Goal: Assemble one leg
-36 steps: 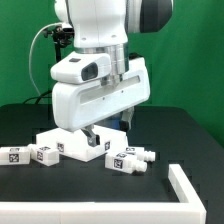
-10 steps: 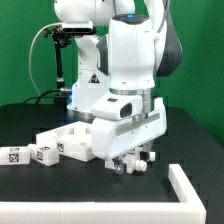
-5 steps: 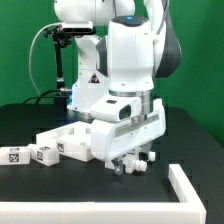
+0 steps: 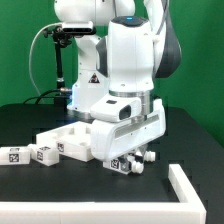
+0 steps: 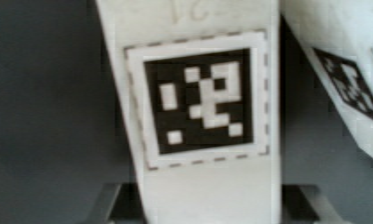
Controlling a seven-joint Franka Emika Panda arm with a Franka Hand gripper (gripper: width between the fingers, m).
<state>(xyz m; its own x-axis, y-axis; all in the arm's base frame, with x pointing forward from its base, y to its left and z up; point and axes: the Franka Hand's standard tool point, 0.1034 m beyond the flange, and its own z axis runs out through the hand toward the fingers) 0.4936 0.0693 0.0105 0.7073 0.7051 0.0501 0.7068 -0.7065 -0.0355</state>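
A white leg [image 4: 128, 163] with black-and-white tags lies on the black table in front of the arm, with a second leg [image 4: 147, 155] right beside it. My gripper [image 4: 126, 158] is lowered onto the first one. In the wrist view that leg [image 5: 201, 100] fills the middle, its square tag facing the camera. The dark fingers [image 5: 115, 200] stand against both of its sides, so the gripper [image 5: 208, 205] is shut on it. The neighbouring leg [image 5: 352, 85] shows at the edge.
The large flat white square panel [image 4: 68, 142] lies towards the exterior view's left of the gripper. Two more legs [image 4: 14, 155] [image 4: 45, 153] lie further left. A white raised bar [image 4: 186, 186] lies at the front right.
Since 3.6 s ago the arm has swung to the exterior view's right and come down over the two legs. In the last second it has hardly moved.
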